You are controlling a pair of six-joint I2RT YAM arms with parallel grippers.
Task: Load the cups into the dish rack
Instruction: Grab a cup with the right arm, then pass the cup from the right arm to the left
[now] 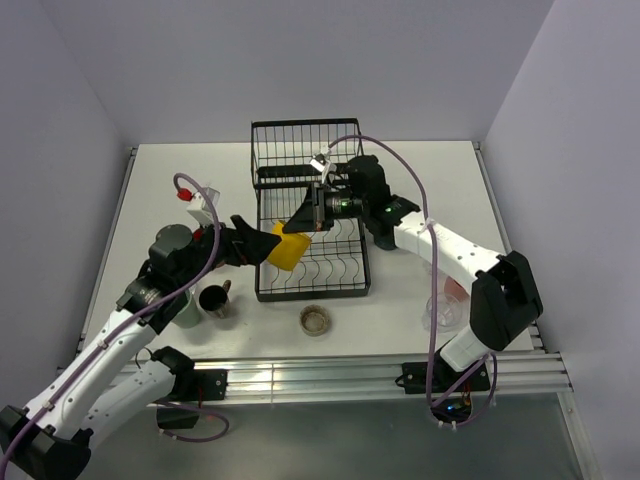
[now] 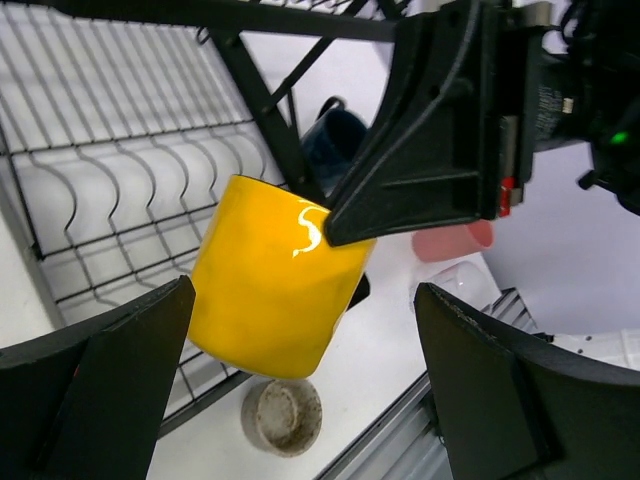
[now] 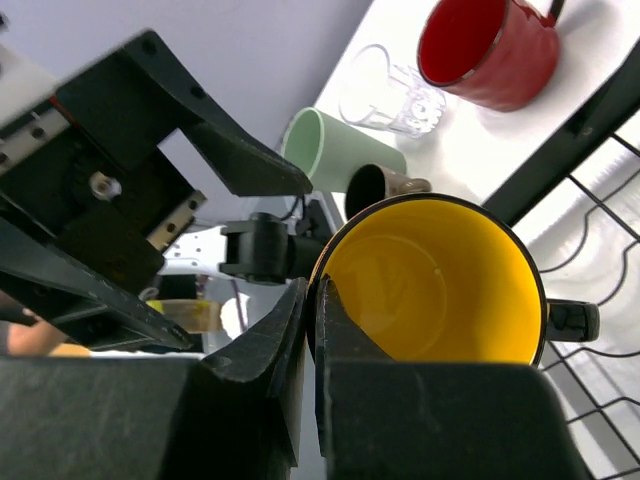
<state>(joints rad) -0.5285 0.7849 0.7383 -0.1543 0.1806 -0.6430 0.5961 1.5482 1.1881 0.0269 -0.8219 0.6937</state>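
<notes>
One yellow mug (image 1: 287,248) hangs tilted over the near-left part of the dish rack (image 1: 312,297), with the right claw (image 1: 300,222) clamped on its rim. The left claw (image 1: 268,248) stands wide apart, one finger on each side of the mug and clear of it. The dish rack rests on the worktop (image 1: 180,170).

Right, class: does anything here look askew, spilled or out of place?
Only the yellow mug: it hangs tilted over the dish rack's left side, pinched by its rim in the right hand, with the left hand open around it. Nothing looks spilled or broken.
</notes>
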